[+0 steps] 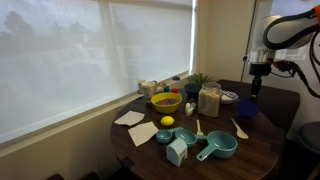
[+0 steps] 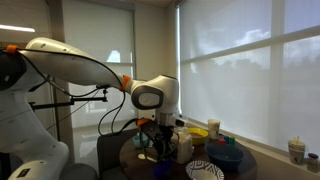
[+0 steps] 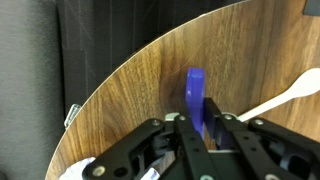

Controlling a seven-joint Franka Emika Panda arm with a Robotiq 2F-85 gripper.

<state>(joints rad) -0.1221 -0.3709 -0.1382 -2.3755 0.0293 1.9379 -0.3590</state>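
Observation:
My gripper is shut on a flat blue plastic piece, seen edge-on and standing upright between the fingers just above the round wooden table. In an exterior view the gripper hangs over the table's far side, with a blue object right beneath it. In an exterior view the gripper is low among the tabletop items. What the blue piece belongs to is hidden by the fingers.
A pale wooden spoon lies just right of the gripper, also seen in an exterior view. On the table are a yellow bowl, a lemon, teal measuring cups, a clear jar and napkins. The table edge curves close on the left.

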